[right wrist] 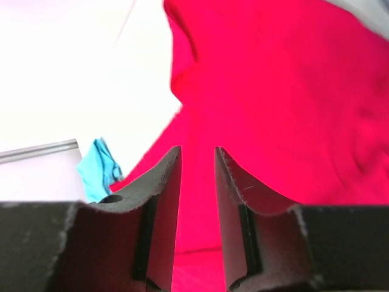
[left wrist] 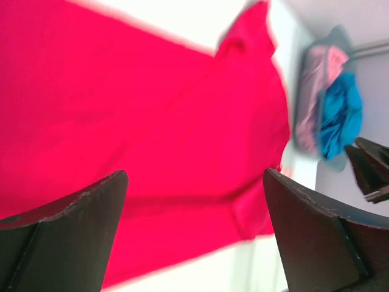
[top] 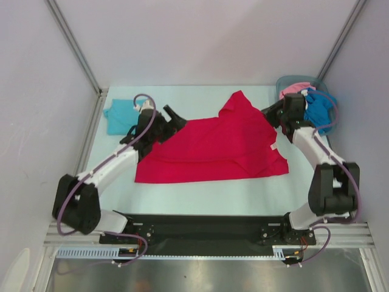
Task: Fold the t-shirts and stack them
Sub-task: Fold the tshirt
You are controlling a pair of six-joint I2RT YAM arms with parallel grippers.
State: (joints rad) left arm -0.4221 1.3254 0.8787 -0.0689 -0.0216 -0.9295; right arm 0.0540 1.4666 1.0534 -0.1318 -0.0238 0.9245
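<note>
A bright red t-shirt [top: 213,146] lies spread across the middle of the table, one sleeve pointing to the far side. My left gripper [top: 172,119] hovers at its far left edge, jaws wide open and empty; in the left wrist view [left wrist: 194,173] the red cloth [left wrist: 152,109] lies below them. My right gripper [top: 269,114] is at the shirt's far right edge, jaws a narrow gap apart with nothing between them [right wrist: 197,149], red cloth [right wrist: 292,91] beneath. A light teal t-shirt [top: 117,118] lies folded at the far left and also shows in the right wrist view [right wrist: 97,167].
A grey bin [top: 292,80] at the far right corner holds a pink shirt [top: 293,89] and a deeper blue shirt [top: 319,109], both also in the left wrist view [left wrist: 313,97] [left wrist: 340,115]. White walls and metal posts enclose the table on three sides.
</note>
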